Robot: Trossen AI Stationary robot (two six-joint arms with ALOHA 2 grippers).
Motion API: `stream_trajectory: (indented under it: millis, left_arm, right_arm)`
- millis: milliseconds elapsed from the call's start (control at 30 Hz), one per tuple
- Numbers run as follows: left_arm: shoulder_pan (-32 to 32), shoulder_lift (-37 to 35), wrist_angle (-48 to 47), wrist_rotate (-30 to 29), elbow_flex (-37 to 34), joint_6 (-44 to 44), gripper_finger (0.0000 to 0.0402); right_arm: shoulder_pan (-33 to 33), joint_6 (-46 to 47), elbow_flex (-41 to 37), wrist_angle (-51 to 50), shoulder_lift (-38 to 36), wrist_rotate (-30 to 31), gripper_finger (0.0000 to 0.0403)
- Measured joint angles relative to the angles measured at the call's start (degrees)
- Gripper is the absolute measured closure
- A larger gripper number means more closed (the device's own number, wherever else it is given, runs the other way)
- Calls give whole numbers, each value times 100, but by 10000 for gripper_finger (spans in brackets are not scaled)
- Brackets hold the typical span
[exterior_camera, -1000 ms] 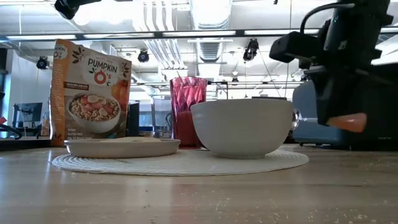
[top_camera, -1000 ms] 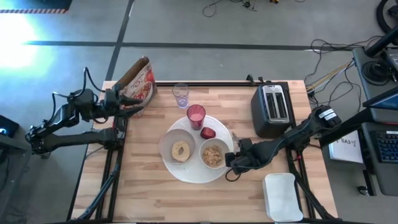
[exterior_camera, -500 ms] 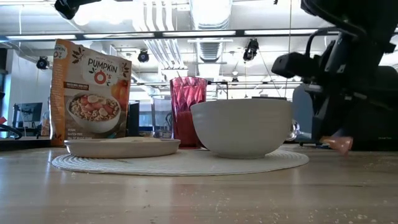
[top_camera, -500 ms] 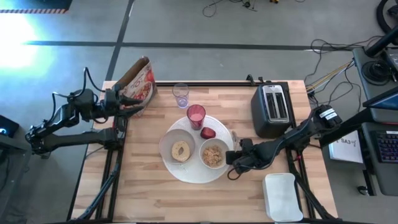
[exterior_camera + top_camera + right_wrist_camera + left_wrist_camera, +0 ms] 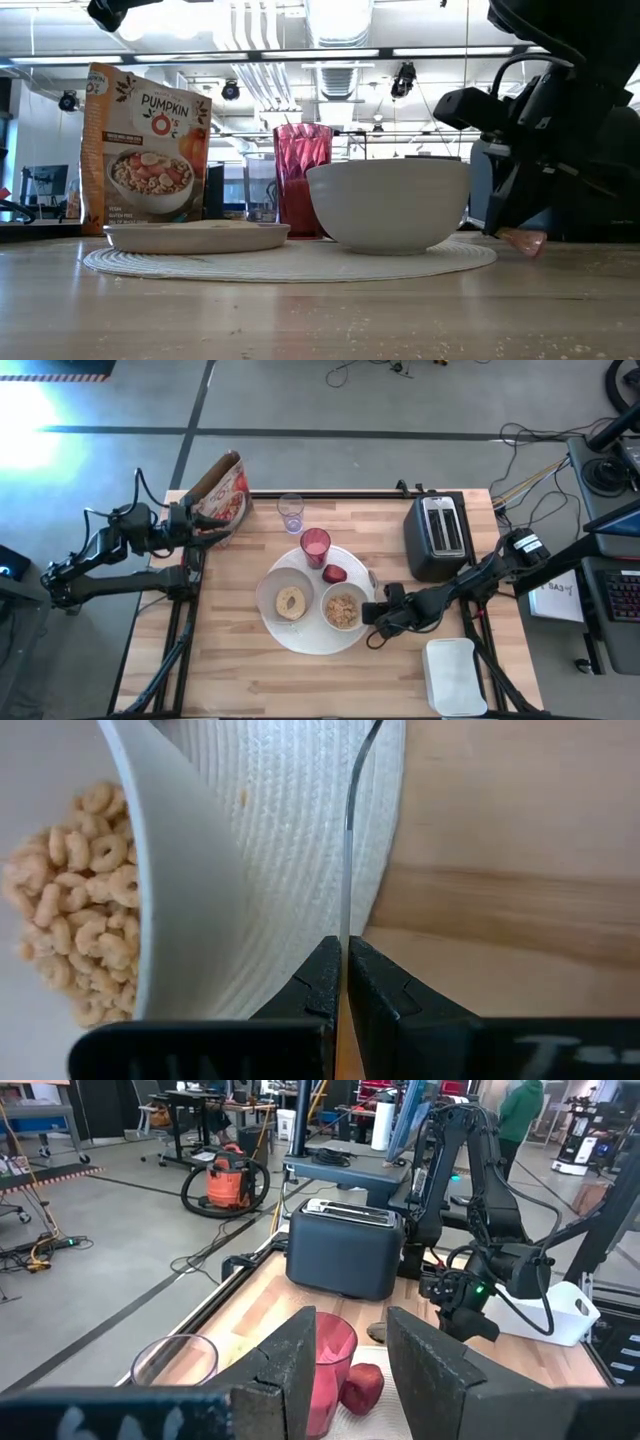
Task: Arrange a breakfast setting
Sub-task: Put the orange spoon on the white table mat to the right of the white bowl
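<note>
on the bench the big plate sits in the middle, carrying two bowls side by side: the left bowl holds the bagel, the right bowl the cereal. behind them on the plate stand the tumbler and, to its right, the apple. a glass stands behind the plate, the cereal bag at the far left corner, the toaster far right, the tray near right.

You have a black toaster near the table's far right corner, a white tray at its near right corner, a cereal bag at the far left corner, and a clear glass by the far edge.
</note>
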Motion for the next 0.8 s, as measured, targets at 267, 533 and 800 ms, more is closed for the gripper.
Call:
stream_trajectory:
  millis: [267,533,800]
  left_arm:
    - [1,0,0,0,0,-50,295]
    - [-1,0,-2,-2,0,-179,295]
    - [-1,0,-2,-2,0,-179,295]
  right_arm:
    - [-201,-262,0,6,11,93,394]
    - [-248,-509,-2,413,11,-229,394]
    - [-277,-614,-2,370,11,-255,394]
